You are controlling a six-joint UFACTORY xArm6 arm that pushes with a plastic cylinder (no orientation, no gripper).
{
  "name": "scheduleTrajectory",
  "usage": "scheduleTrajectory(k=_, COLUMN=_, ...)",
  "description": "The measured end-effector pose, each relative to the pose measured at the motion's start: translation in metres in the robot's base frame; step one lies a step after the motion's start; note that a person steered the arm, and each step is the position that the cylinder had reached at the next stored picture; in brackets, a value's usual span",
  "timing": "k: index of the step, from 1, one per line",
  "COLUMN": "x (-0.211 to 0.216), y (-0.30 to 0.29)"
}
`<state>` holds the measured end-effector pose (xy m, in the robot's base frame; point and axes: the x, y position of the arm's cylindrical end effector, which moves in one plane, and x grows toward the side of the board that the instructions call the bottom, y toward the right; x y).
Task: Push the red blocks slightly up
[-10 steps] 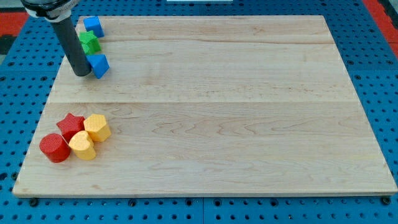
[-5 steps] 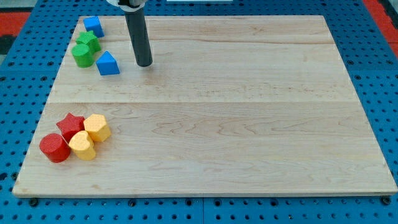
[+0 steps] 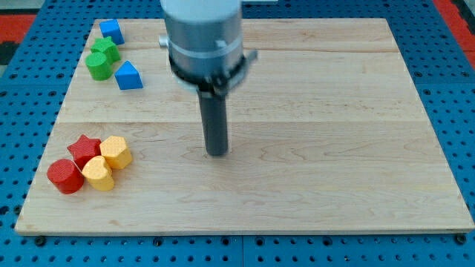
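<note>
A wooden board (image 3: 312,111) fills the view, resting on a blue pegboard.

Nearest the bottom edge, at about eight o'clock from the board's centre, four blocks sit bunched and touching. The red cylinder (image 3: 65,176) lies lowest and farthest left. A yellow block (image 3: 98,173) is pressed against it at three o'clock. The red star (image 3: 84,148) sits just above them, with a second yellow block (image 3: 116,152) touching it at three o'clock. Because the yellow pieces hug the red ones, an upward shove could likely drag them along.

Nearer the middle, my tip (image 3: 217,153) rests on bare wood, well apart from the cluster, at about three o'clock from the red star. There is no hand or claw here, only a plain dark rod, holding nothing and touching no block. To push the reds toward twelve o'clock it would probably need to come in beneath them, at six o'clock.

Farthest away, at the board's ten o'clock corner, stand a blue triangular block (image 3: 128,76), a green cylinder (image 3: 97,67), a green star-like block (image 3: 106,49) and a blue block (image 3: 110,30).
</note>
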<state>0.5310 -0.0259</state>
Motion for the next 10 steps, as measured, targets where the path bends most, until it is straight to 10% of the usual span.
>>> scheduleTrajectory(k=1, x=0.079, y=-0.017)
scheduleTrajectory(k=5, x=0.054, y=-0.278)
scheduleTrajectory(k=10, x=0.008, y=-0.21)
